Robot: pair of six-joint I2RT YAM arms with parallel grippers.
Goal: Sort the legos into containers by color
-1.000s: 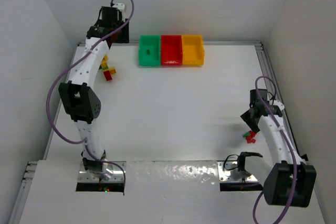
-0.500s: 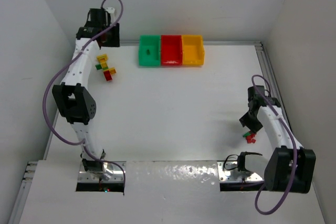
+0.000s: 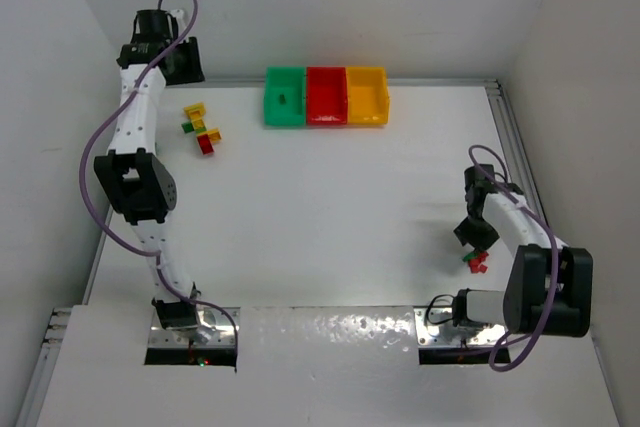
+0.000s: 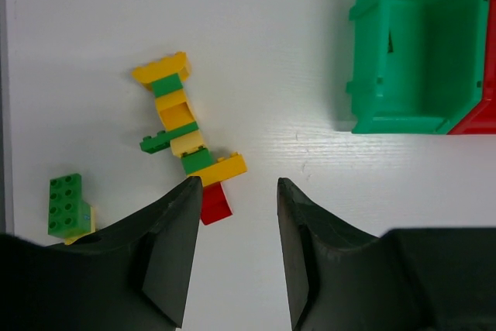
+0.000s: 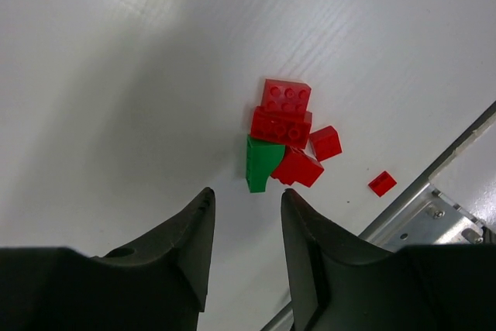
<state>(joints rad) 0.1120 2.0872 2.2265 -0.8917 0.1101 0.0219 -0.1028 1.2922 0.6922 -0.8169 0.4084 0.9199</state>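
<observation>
Both pairs of jaws stand apart and empty. My left gripper (image 4: 236, 191) hovers over a joined run of yellow and green legos (image 4: 182, 133), with a red brick (image 4: 215, 201) touching the end nearest the fingers. A green brick (image 4: 66, 203) lies off to one side, and the green bin (image 4: 364, 60) is near. My right gripper (image 5: 246, 195) hangs above a heap of red bricks (image 5: 283, 122) touching one green piece (image 5: 262, 162), well apart from all the bins. I judge them light, rigid and slick. I'd pinch across flat side walls, and I'd expect joined pieces to lift together.
</observation>
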